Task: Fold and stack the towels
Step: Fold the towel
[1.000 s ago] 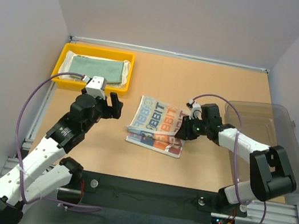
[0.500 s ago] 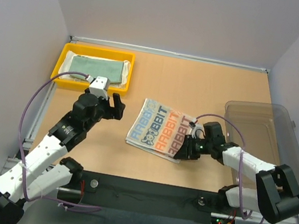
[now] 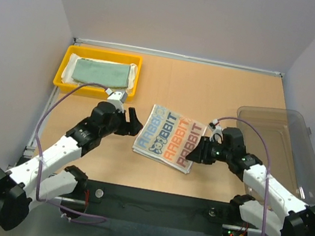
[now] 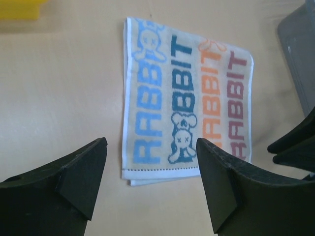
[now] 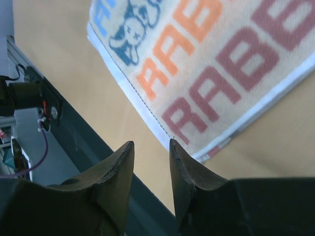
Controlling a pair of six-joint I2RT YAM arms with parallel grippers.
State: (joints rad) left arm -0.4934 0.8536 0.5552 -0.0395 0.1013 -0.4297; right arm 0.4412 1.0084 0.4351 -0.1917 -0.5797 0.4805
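Observation:
A folded towel with blue, orange and red letter print (image 3: 169,136) lies flat in the middle of the table. My left gripper (image 3: 133,120) hovers just off its left edge, open and empty; in the left wrist view the towel (image 4: 187,93) lies ahead of the wide-spread left gripper (image 4: 150,145). My right gripper (image 3: 198,151) sits at the towel's near right corner, its jaws a little apart with nothing between them. In the right wrist view the towel's corner (image 5: 221,64) lies just beyond the right gripper (image 5: 151,143). A pale teal-green towel (image 3: 100,73) rests on a white one (image 3: 134,70) in the tray.
The yellow tray (image 3: 61,75) stands at the back left. A clear plastic bin (image 3: 281,146) occupies the right side, close behind the right arm. The dark front rail (image 3: 154,203) runs along the near table edge, just below the right gripper.
The right gripper drew the towel's lifted layer toward the near right, laid it flat and opened off it. The left arm swung right toward the towel's left edge.

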